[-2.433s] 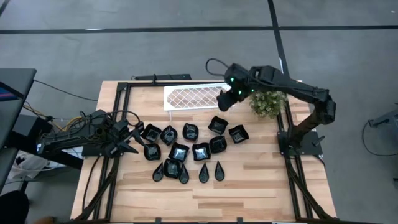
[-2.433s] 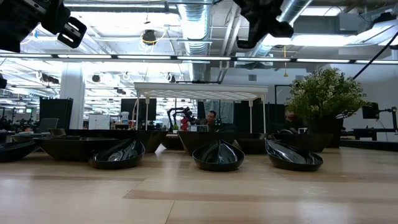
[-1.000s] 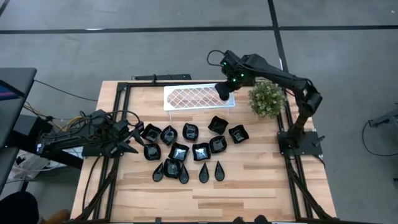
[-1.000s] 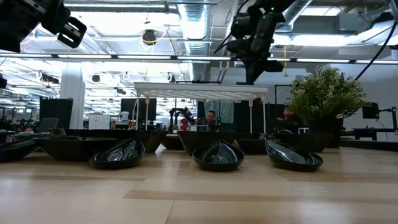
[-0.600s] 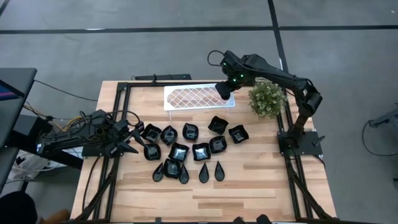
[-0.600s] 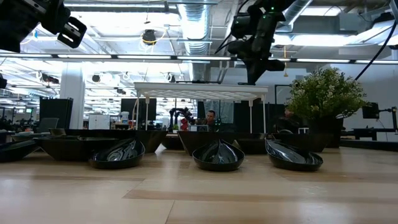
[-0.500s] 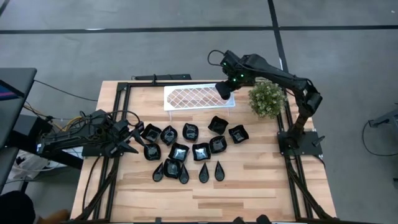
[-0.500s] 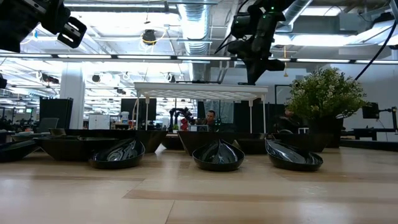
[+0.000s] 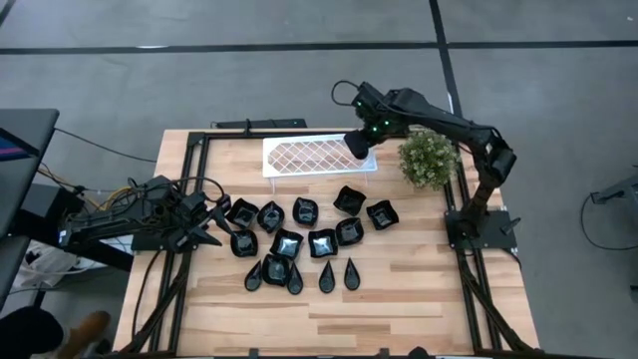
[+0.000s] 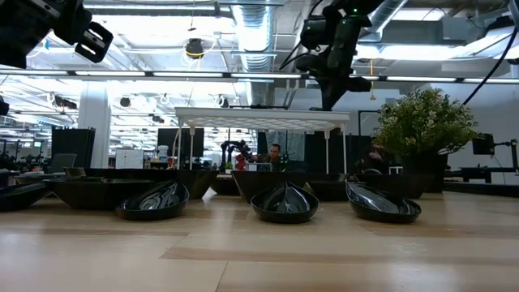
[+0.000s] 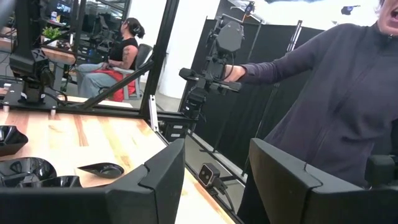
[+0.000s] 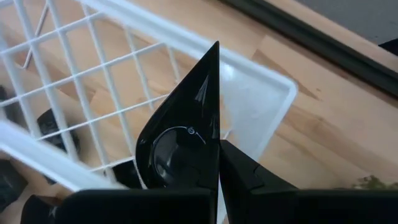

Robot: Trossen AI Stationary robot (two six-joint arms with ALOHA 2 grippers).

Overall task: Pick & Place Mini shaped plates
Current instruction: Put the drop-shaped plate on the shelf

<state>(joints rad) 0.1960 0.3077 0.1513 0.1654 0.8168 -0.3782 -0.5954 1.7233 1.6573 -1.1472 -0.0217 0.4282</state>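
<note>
You saw glossy black plates [image 9: 321, 242], a white lattice tray [image 9: 304, 155], a green plant [image 9: 427, 160] and a pale wood-grain table [image 9: 399, 289].

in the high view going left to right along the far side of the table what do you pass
white lattice tray → right gripper, holding a teardrop plate over the tray's right end → green plant
</note>
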